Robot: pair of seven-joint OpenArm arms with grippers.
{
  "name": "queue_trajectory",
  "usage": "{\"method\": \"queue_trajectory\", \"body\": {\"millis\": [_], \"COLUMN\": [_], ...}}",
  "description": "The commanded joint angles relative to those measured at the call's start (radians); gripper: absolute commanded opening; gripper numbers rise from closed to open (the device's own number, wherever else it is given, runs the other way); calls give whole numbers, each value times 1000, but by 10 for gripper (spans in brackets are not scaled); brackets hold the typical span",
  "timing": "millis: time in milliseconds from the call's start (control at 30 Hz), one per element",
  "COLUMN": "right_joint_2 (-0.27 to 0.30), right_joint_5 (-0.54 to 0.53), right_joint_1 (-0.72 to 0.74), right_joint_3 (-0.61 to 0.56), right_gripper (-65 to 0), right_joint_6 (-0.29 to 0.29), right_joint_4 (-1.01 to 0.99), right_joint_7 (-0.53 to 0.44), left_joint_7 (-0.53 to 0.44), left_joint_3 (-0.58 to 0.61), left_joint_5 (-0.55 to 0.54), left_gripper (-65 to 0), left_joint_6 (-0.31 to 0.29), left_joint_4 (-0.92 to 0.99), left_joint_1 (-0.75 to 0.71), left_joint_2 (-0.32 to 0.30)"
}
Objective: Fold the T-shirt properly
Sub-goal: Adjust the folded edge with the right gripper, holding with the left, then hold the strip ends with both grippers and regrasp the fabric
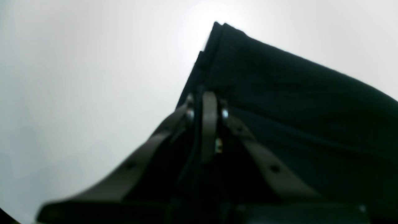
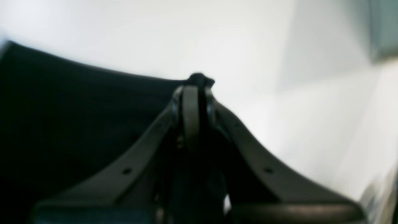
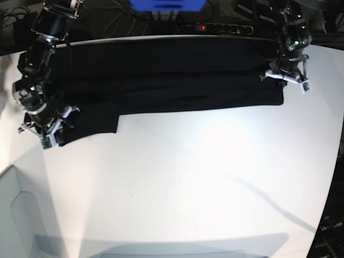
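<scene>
Both hands are pinched on cloth: the left hand is pressed together on a layered corner edge of the T-shirt, and the right hand nips a small bunch of black fabric at the opposite end. Holding the two ends this way looks meant to keep the garment taut as a long band, ready to be carried over in a fold. The T-shirt lies stretched across the far side of the table, its far edge running close along the table's far rim, one part hanging nearer at the left. Toward the near side the white surface offers wide, unobstructed room for bringing the cloth forward.
</scene>
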State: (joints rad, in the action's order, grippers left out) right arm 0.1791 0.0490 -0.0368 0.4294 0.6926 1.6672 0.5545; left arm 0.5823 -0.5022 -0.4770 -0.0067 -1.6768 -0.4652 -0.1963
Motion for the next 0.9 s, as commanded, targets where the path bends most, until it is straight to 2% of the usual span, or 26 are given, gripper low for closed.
{"method": "queue_trajectory", "body": {"millis": [0,133,267,400,533,867], "right_joint_2": [3,-42,-89,-122,-131,-215], "right_joint_5": [5,5,5,5,5,5], "right_joint_1": [-24,-117,-200,-254,-314,-427], "right_joint_3": [24,93,153,228,297,342], "right_gripper": [-650,-650,-650,-650,-650,-650], "right_joint_6": [6,6,6,6,6,6], "right_joint_4": [63,239,333,356,359,367], "right_joint_7": [-3,-3,-3,-3,-3,-14], "left_joint_7": [-8,-8,-8,-8,-8,-8], "left_joint_3": [-5,-5,-5,-8,-5,-13], "left_joint_5": [1,1,1,-1,-1,-1], "left_gripper": [-650,-650,-650,-650,-650,-650], "left_joint_6": [1,1,1,1,1,1], "left_joint_4": [-13,-21,-24,-26,-44,-141], "left_joint_1": [-4,-2,0,0,0,-7], "left_joint_2": [-15,-19,-21,-22,-38,-41]}}
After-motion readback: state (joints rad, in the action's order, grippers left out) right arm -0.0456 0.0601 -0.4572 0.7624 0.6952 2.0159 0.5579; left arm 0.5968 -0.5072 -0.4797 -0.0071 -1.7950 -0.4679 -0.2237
